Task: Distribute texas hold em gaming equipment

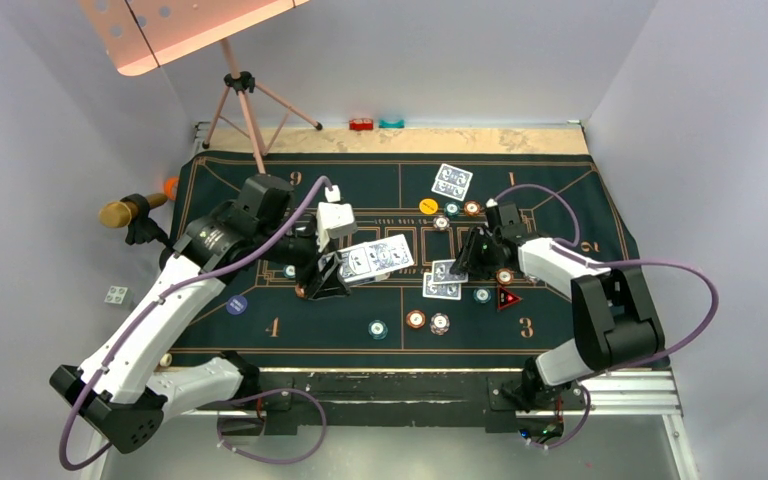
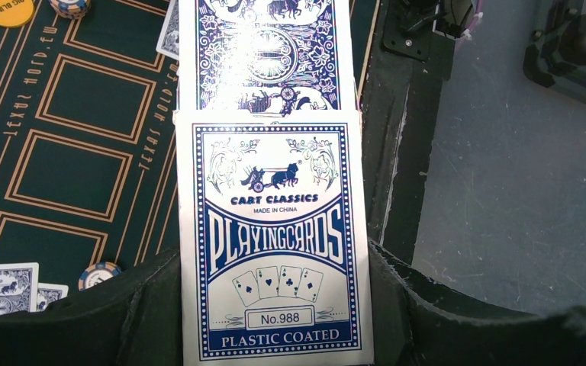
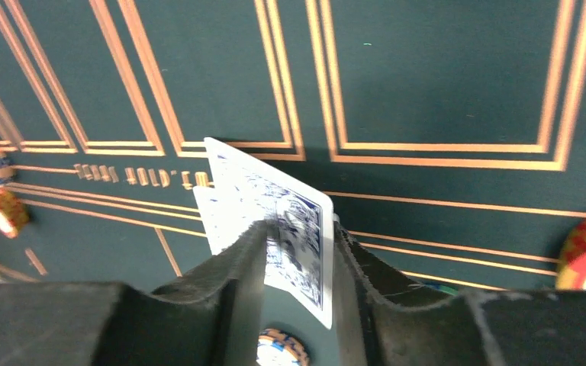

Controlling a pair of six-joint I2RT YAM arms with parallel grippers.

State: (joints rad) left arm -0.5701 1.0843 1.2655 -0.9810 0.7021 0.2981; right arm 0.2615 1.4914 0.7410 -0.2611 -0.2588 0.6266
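Green felt mat (image 1: 320,330) under both arms. Left gripper (image 1: 332,268) is clamped on the card box (image 2: 275,244), one top card (image 2: 263,46) poking past its end. Right gripper (image 3: 299,236) has a tilted card (image 3: 259,191) between its fingers; gripped or loose, hard to tell. Far side: two cards (image 1: 452,181), one yellow disc (image 1: 427,206). Left: one blue disc (image 1: 237,304). Right: one red triangle (image 1: 507,298). Roughly nine chips (image 1: 416,319).

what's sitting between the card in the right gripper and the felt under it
Only another card, lying on the mat partly beneath the held one. The felt ahead of the card is bare, so setting it down slightly forward looks unobstructed.
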